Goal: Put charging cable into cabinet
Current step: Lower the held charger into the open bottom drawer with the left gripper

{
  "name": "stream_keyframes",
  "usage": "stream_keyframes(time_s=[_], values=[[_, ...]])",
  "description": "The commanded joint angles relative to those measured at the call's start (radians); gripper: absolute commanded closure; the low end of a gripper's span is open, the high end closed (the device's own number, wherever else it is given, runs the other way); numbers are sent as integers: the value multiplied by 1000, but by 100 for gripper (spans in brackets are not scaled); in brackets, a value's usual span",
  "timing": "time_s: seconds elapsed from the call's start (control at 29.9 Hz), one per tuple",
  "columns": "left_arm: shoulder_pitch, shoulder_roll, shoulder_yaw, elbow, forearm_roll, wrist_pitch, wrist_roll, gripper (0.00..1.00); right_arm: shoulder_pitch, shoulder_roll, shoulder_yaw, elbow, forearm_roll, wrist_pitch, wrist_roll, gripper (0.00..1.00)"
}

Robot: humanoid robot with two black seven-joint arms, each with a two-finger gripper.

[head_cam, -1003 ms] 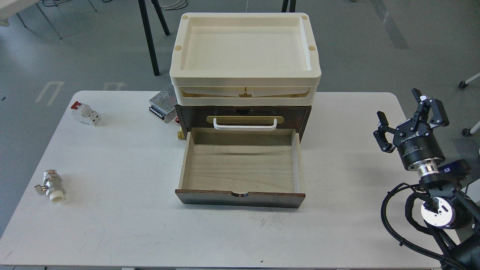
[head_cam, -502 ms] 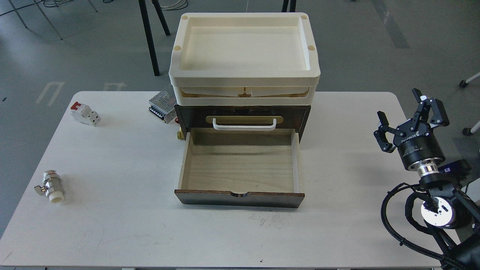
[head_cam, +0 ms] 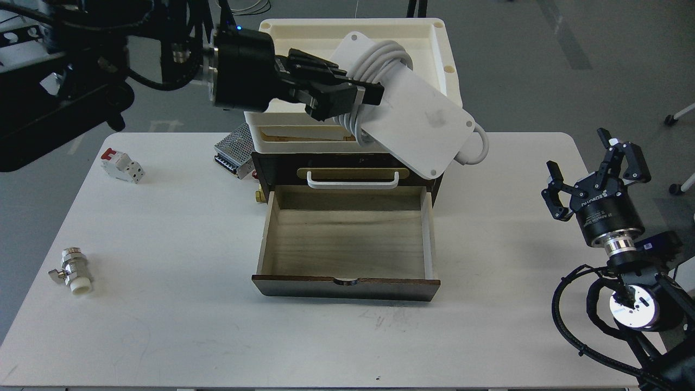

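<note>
Left gripper (head_cam: 365,98) clamped on charging cable (head_cam: 412,122), tilted, over cabinet (head_cam: 271,165); drawer (head_cam: 347,239) pulled out. Right gripper (head_cam: 594,165) spread wide, holding nothing, at table (head_cam: 179,260) edge.

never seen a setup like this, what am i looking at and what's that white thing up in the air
You are looking down from a robot's own head camera at a white table. The black arms are its own. The left pincer grips the charging cable, a flat white adapter with cord wound round one end, up over the cabinet. The cabinet's drawer is pulled open and empty. The right pincer is open and holds nothing. Also on the table: a metal valve, a small white switch block and a perforated metal box.
</note>
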Motion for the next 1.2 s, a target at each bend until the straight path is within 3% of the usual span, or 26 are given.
stream_keyframes(time_s=[0.0,0.67,1.17], values=[[83,-12,2,0,57,0,0,96,0,0,0,0,0,0,0,1],[354,-16,2,40,137,0,0,96,2,0,0,0,0,2,0,0],[416,-47,-15,104,74,15,0,96,2,0,-2,0,0,2,0,0]])
